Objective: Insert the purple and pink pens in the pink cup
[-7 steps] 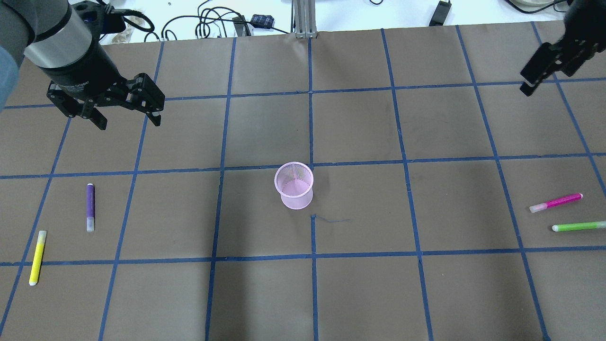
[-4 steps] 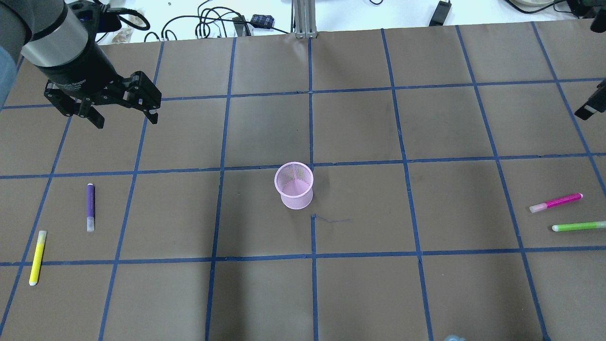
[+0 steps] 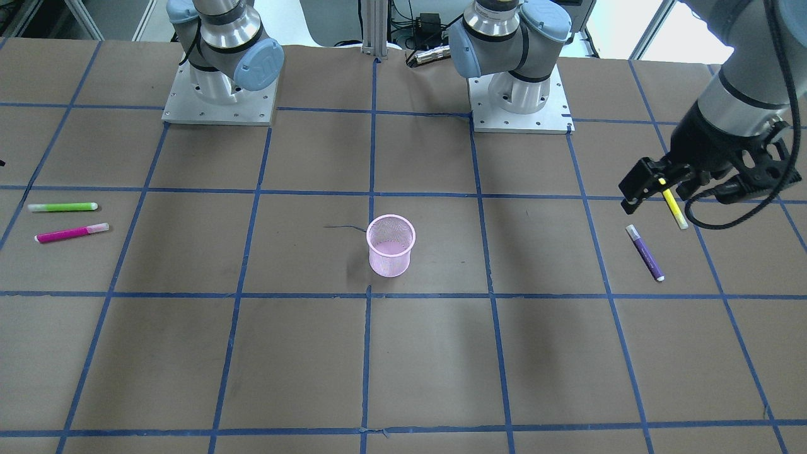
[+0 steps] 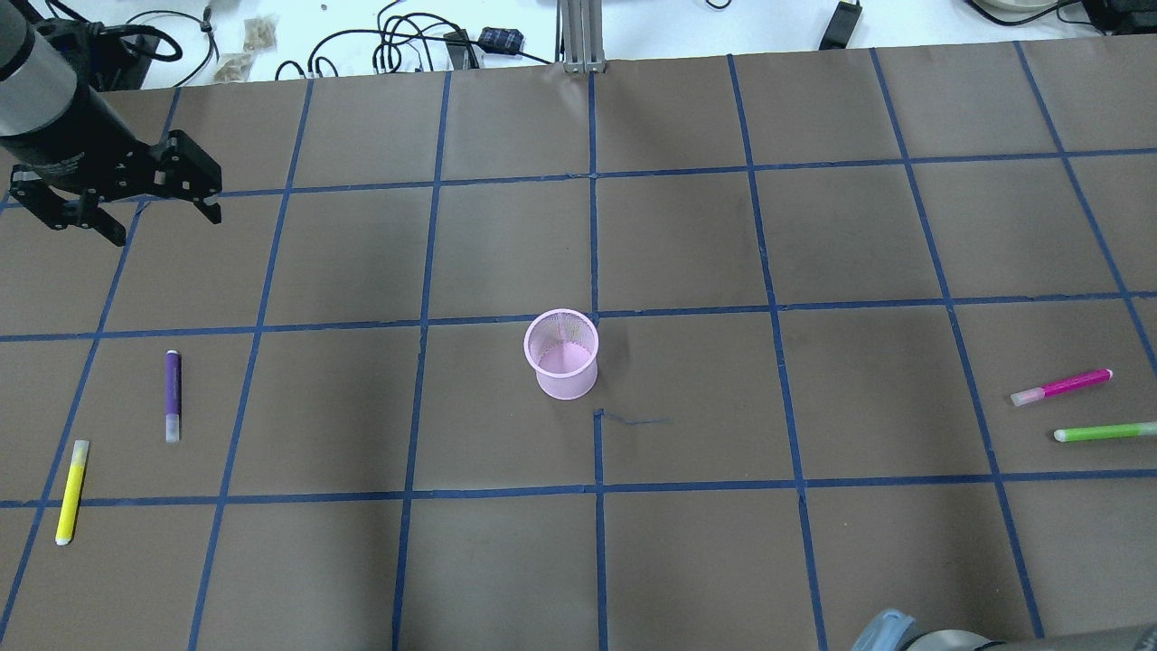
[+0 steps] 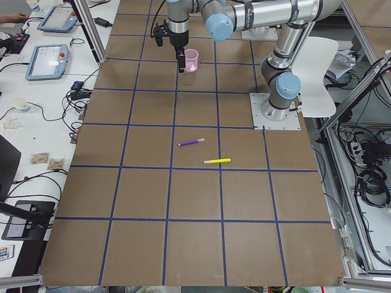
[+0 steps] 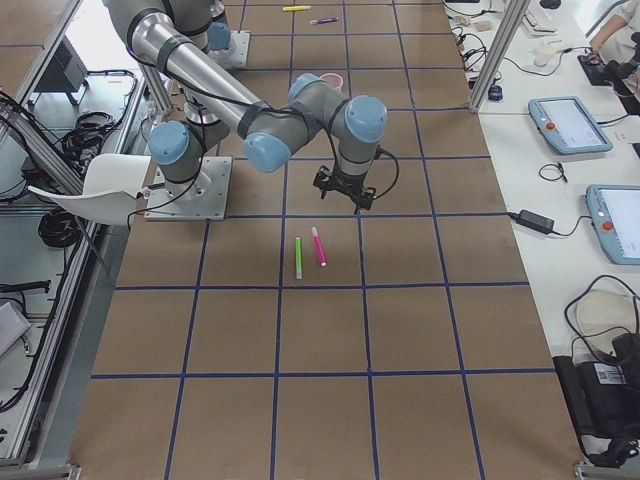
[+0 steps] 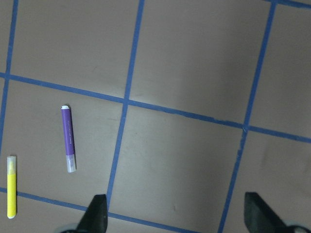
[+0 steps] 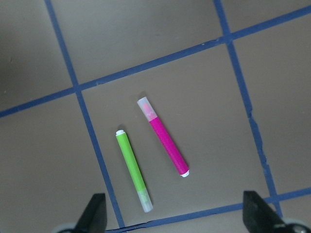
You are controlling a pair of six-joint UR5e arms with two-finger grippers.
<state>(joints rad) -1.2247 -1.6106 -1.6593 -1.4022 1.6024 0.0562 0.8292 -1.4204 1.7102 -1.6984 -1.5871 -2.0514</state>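
Observation:
The pink mesh cup (image 4: 562, 354) stands upright at the table's middle. The purple pen (image 4: 173, 395) lies flat at the left, and it also shows in the left wrist view (image 7: 68, 139). The pink pen (image 4: 1062, 386) lies flat at the right, and it also shows in the right wrist view (image 8: 164, 137). My left gripper (image 4: 165, 226) is open and empty. It hovers beyond the purple pen, apart from it. My right gripper (image 8: 177, 211) is out of the overhead view. In its wrist view it is open and empty, above the pink pen.
A yellow pen (image 4: 71, 491) lies near the purple pen. A green pen (image 4: 1105, 432) lies beside the pink pen. Cables and adapters lie past the table's far edge. Part of the right arm (image 4: 904, 633) shows at the overhead view's bottom edge.
My left gripper has moved left toward the table's edge, still open. My right gripper has moved out of the overhead view to the right. Pens and cup have not moved.

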